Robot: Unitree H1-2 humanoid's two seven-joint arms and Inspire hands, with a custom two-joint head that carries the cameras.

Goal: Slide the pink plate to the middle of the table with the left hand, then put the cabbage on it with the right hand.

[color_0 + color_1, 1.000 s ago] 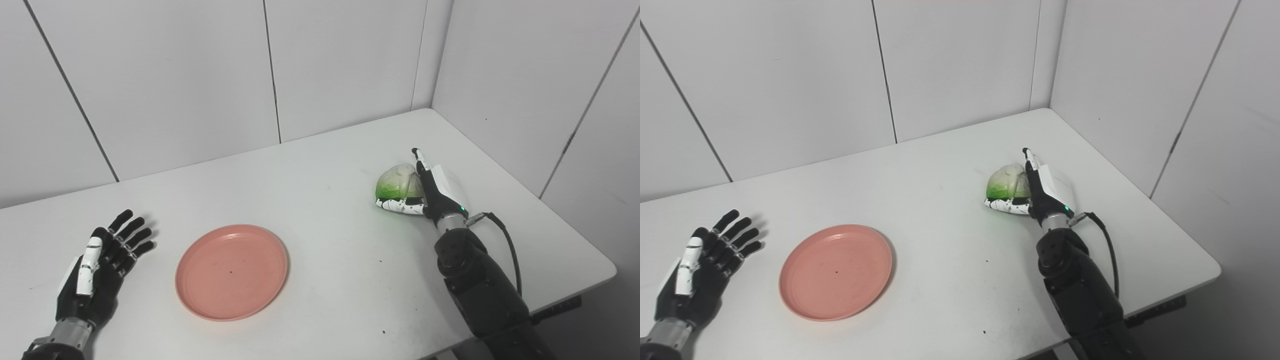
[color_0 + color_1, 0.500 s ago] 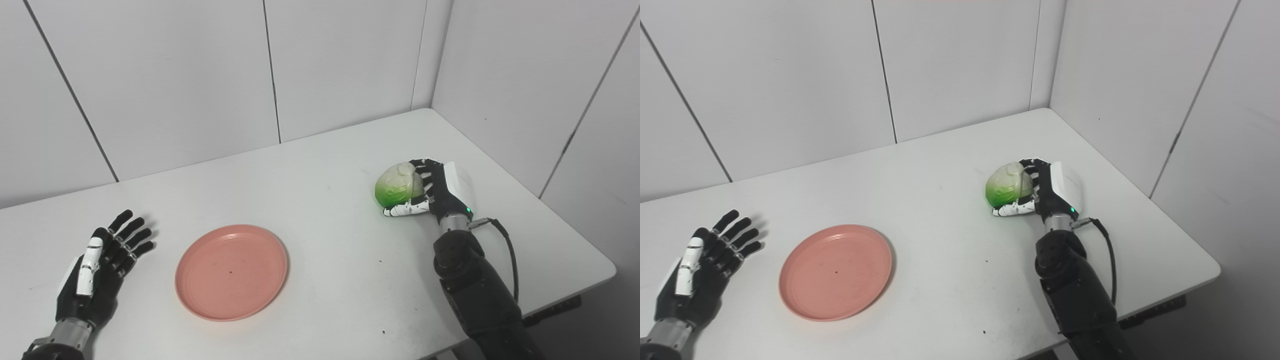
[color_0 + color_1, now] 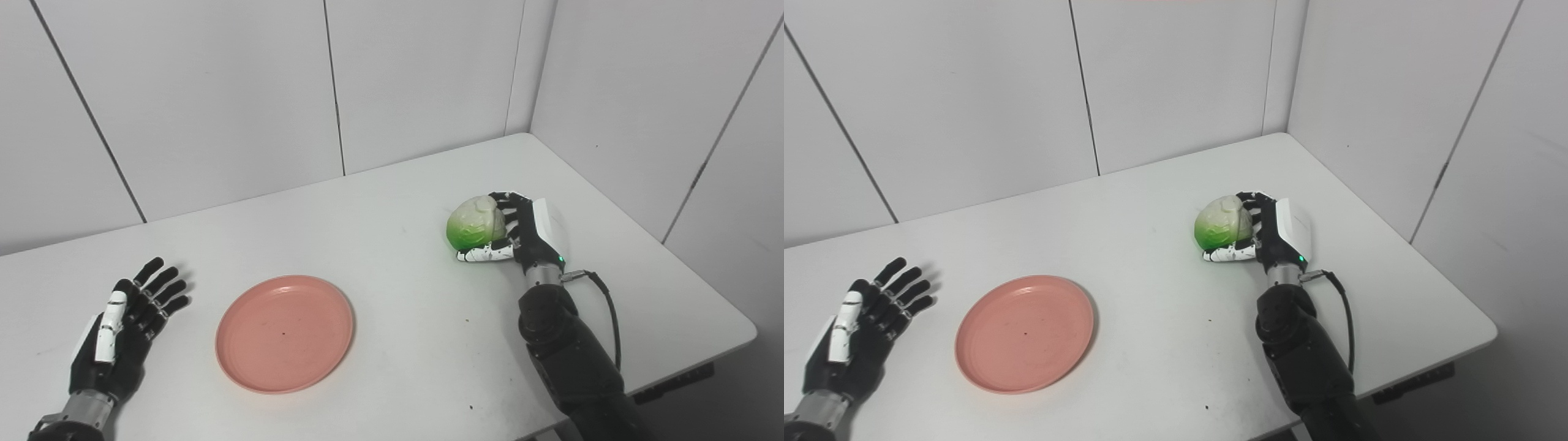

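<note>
Right hand [image 3: 520,229]: we see it closed around the cabbage [image 3: 474,225], thumb beneath, fingers over the far side.
Cabbage: well right of the pink plate [image 3: 285,332], at or just above the worktop [image 3: 398,184].
Left hand [image 3: 122,324]: spread flat, empty, left of the plate.
Risk: we judge the round cabbage may roll out mid-carry.
Risk: released off-centre, it may roll off the shallow rim.

Pink plate [image 3: 285,334], green-and-pale cabbage [image 3: 476,223], black-and-white robot hand [image 3: 527,236] on each arm, white table [image 3: 380,202].
</note>
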